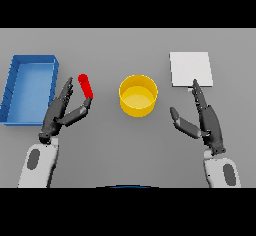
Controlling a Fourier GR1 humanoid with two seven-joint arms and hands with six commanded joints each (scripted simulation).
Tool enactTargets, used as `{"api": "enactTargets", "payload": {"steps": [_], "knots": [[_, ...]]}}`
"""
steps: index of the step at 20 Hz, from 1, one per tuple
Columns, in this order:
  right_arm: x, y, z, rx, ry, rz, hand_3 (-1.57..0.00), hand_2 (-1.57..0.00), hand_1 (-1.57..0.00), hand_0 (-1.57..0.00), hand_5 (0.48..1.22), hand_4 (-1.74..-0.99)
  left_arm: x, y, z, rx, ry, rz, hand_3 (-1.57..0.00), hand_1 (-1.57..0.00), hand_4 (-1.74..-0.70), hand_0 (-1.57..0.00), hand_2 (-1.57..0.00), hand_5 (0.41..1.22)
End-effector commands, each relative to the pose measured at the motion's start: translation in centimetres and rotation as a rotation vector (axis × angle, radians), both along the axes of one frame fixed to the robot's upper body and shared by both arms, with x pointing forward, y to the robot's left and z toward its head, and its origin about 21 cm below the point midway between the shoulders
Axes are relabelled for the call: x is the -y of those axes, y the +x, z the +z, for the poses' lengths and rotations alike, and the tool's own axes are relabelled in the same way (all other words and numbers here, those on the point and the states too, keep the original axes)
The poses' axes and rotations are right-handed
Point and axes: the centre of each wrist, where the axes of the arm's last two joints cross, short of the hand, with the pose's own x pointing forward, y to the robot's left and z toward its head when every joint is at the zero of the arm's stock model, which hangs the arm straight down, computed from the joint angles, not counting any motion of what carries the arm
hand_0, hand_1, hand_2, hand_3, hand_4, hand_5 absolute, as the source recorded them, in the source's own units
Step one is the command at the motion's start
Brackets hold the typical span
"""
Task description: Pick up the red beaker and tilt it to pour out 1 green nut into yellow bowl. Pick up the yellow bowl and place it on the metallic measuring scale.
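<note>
Grey table point(125, 45): bare surface along the far edge and down the middle, with open strips between each item.

Blue tray point(15, 90): far left, a long rectangular bin with raised walls, its long side running near to far. Its right wall stands just beside the left hand.

Red beaker point(85, 86): left of centre, a small red cylinder leaning with its top toward the far left. Its lower end sits just beyond the thumb tip of the left hand. An open gap of table separates it from the bowl.

Yellow bowl point(138, 96): centre of the table, round, upright, mouth open upward. It stands apart from both hands, with free room all round its rim. Nothing lies inside.

Metal scale point(190, 69): far right, a flat pale square plate lying on the table, well apart from the bowl.

Left hand point(60, 111): near left, forearm rising from the near edge. Fingers stretched toward the far side, thumb angled right to the base of the beaker; the hand is spread, not closed round it.

Right hand point(205, 117): near right, fingers straight and relaxed, tips reaching the near edge of the scale, thumb out to the left. It holds nothing.
</note>
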Motion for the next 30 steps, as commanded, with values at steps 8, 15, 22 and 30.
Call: {"api": "enactTargets", "payload": {"steps": [8, 15, 22, 30], "knots": [[0.6, -0.1, 0.0, 0.003, 0.017, 0.001, 0.0, 0.0, 0.0, 0.0, 0.628, -1.229, 1.1, 4.0, -0.6, 0.052, 0.028, -0.046, 0.0, 0.0, -1.2, 0.0, 0.0, 0.654], [0.8, -0.3, 0.4, 0.01, 0.02, -0.008, 0.0, 0.0, 0.0, 0.0, 0.639, -1.24, 2.2, 6.8, -1.0, 0.022, 0.064, -0.025, 0.0, 0.0, -1.21, 0.0, 0.0, 0.673], [1.1, -0.3, 0.3, 0.0, 0.016, -0.007, 0.0, 0.0, 0.0, 0.0, 0.644, -1.244, 3.1, 7.9, -2.6, 0.061, -0.064, -0.004, -0.04, -0.01, -1.33, 0.0, -0.05, 0.738], [1.0, -0.5, 0.5, 0.011, 0.012, -0.022, 0.0, 0.0, 0.0, 0.0, 0.65, -1.241, 4.6, 8.7, -3.0, 0.139, 0.026, 0.029, -1.11, -1.17, -1.62, -1.15, -1.2, 1.107]]}}
